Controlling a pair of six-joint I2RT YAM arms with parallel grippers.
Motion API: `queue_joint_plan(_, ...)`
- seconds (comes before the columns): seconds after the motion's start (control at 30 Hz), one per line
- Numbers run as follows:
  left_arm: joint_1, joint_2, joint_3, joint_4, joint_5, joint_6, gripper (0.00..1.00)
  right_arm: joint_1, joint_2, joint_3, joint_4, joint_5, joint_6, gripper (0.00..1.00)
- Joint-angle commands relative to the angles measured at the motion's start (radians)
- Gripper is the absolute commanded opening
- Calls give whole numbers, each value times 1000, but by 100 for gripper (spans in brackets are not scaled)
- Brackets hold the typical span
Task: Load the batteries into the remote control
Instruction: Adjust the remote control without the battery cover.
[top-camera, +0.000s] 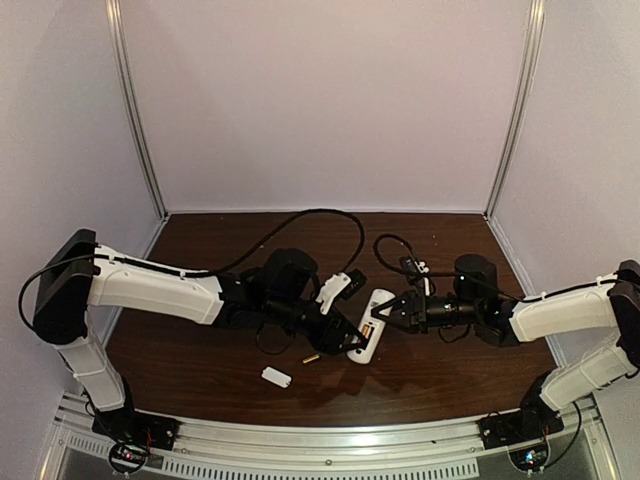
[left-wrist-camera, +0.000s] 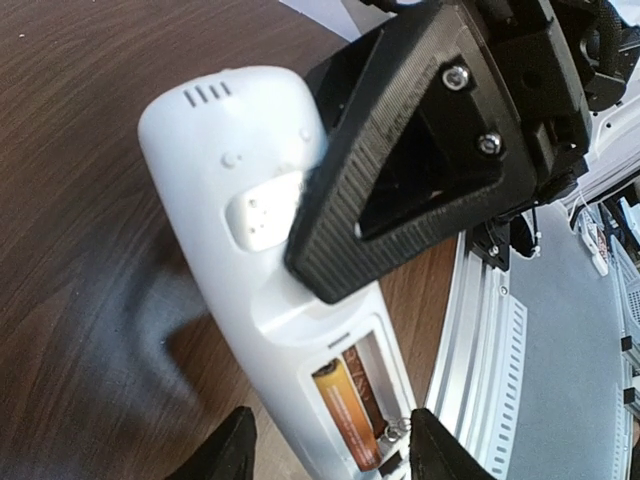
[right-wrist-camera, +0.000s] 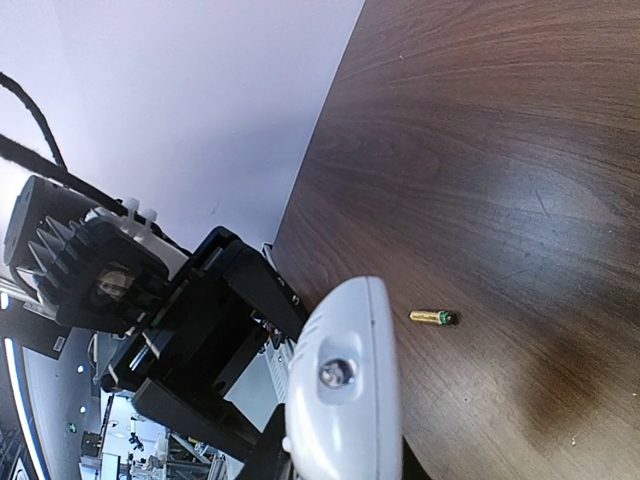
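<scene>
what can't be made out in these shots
Face of the remote control: turned away in every view; only its back shows.
Lower end of the battery compartment: too small in the top view.
Markings on the golden battery: too small in the right wrist and top views.
Which side of the cover piece is up: top view only, too small.
</scene>
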Motion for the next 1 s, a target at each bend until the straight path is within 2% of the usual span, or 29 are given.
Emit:
queue_joint_plan(0.0,10,26,33,17,8,-12,53,12,-25,34,25,-12,-22,0)
queue_joint_plan(0.3,12,38,19,22,26,-14,47,15,-29,33,23,-8,-23,0)
queue_joint_plan(0.5,16,19,-16,75,70,-35,58,15,-31,34,20,-8,-25,0)
queue_joint_plan(0.73,67,-48,-102,178,87,-94,58,14,-33,32,16,-8,-27,0)
queue_joint_plan(0.97,70,-58,-129,259,193,-97,62,15,-31,36,15,-7,-30,0)
